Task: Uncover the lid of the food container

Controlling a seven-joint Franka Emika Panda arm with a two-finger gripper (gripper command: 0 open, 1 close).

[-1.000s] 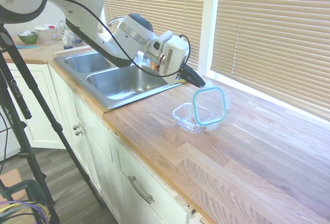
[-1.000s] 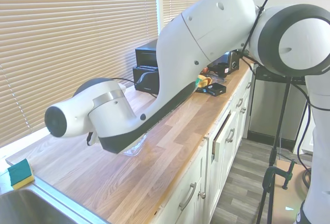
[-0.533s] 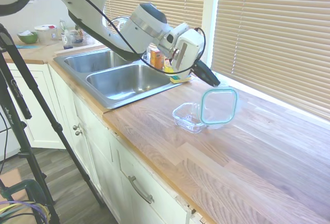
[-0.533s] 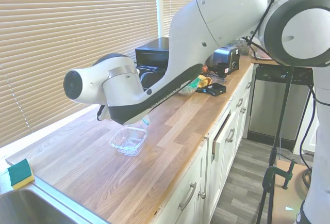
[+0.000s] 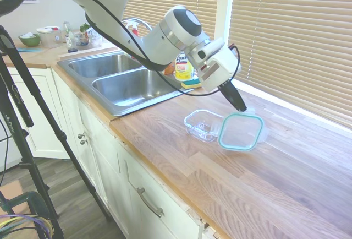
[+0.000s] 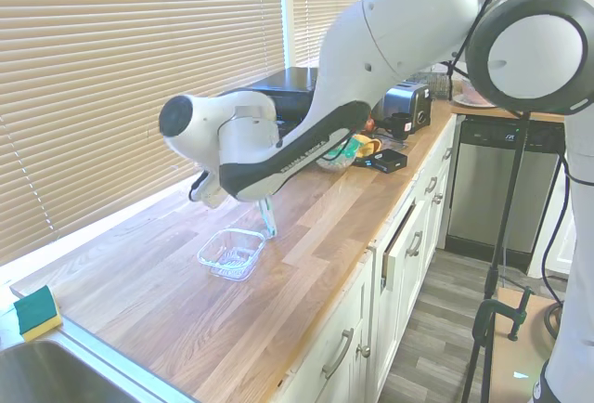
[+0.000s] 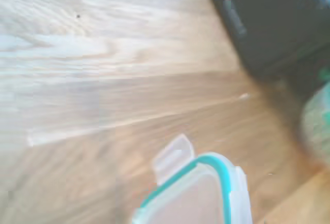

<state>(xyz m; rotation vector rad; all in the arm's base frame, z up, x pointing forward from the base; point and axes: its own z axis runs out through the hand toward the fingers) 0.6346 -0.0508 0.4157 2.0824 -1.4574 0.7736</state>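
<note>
The food container (image 5: 203, 125), a small clear dish, stands open on the wooden counter (image 5: 286, 178); it also shows as the clear dish (image 6: 231, 253) in the second exterior view. The lid (image 5: 240, 132), clear with a teal rim, hangs tilted just right of the container, with its lower edge close to the counter. My gripper (image 5: 242, 108) is shut on the lid's upper edge. In the second exterior view the lid (image 6: 269, 218) appears edge-on beside the dish. The wrist view shows the lid (image 7: 202, 193) with a snap flap, over wood.
A double steel sink (image 5: 126, 85) lies left of the container. A yellow-labelled canister (image 5: 183, 67) and a sponge (image 5: 192, 83) stand behind it by the window. Black appliances (image 6: 272, 113) and a toaster (image 6: 408, 106) stand further along the counter.
My gripper has carried the lid away from above the container, to its right and downward. The lid has tipped from nearly upright to a flatter tilt.
</note>
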